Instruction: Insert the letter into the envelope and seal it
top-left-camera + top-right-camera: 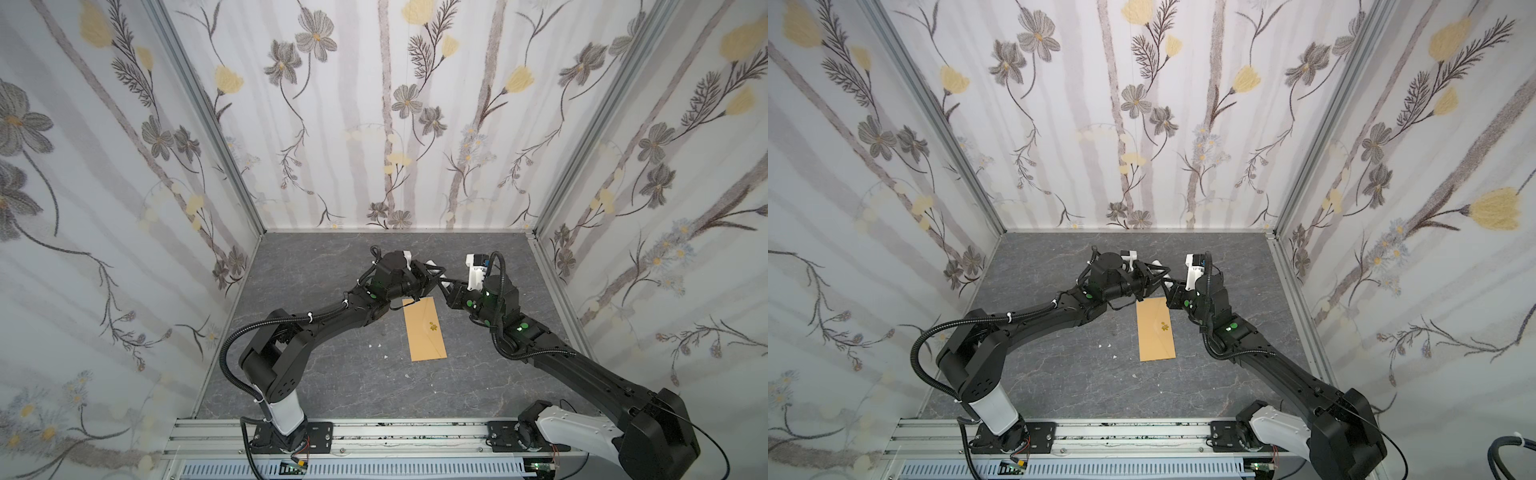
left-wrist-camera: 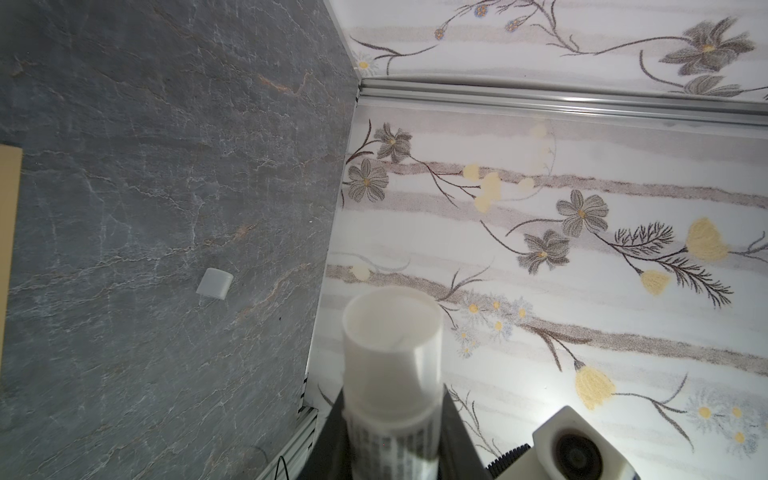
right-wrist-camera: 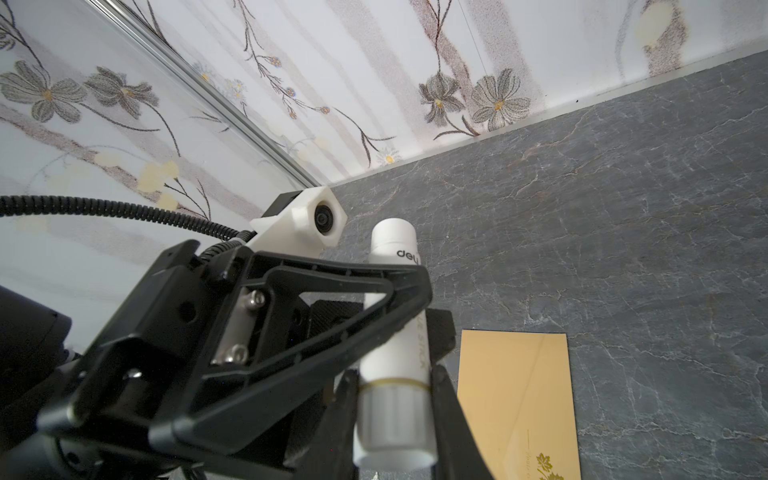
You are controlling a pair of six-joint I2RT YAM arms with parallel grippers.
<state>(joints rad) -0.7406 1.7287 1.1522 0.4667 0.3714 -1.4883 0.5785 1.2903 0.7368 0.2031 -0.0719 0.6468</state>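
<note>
I judge I'm at the sealing step: my left pincer (image 2: 392, 440) and right pincer (image 3: 395, 399) both clamp the glue stick (image 3: 394, 245) just beyond the far end of the envelope (image 1: 428, 332), the letter unseen, likely inside it; next needs opposing pulls to uncap.

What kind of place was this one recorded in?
Probably a purpose-built robot recording booth, not a real room: floral-wallpaper panels in an aluminium frame close in a slate-look tabletop on three sides, and the left arm and right arm are bolted to a rail at its front.
</note>
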